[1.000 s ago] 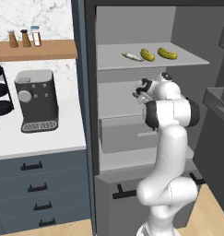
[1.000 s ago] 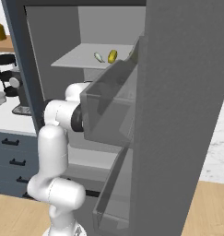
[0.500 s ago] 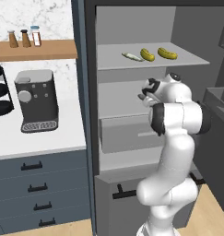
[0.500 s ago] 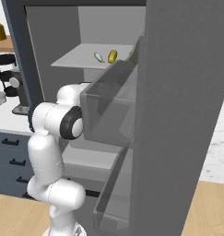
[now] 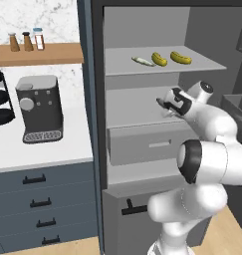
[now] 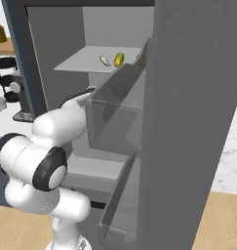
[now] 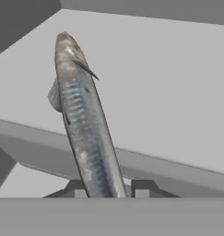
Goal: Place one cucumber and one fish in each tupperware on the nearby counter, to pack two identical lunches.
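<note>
Fish in hand: I see one fish (image 7: 85, 124) standing up long between my fingers (image 7: 142, 188) in the hand view, its tail end down at the tips and its head pointing away over a grey shelf.
Change from before: compared with a second ago, my arm has bent more and the elbow has come closer to the cameras; the hand has stayed inside the open cabinet, under the top shelf. The food on the top shelf has not moved.
Fingers: they are clenched on the fish, one tip on each side of its lower body. In the left base view the gripper (image 5: 165, 105) is dark and small, so there I cannot see the fish in it.
Other fish: a second fish (image 5: 142, 61) lies on the top shelf (image 5: 202, 63), at the left end of the row.
Bananas: two bananas (image 5: 159, 59) (image 5: 181, 58) lie on the same shelf, just beside that fish and to the right of it, near each other but apart.
Table: the white table (image 5: 67, 147) is to the left of the cabinet and carries a coffee machine (image 5: 39, 108).
</note>
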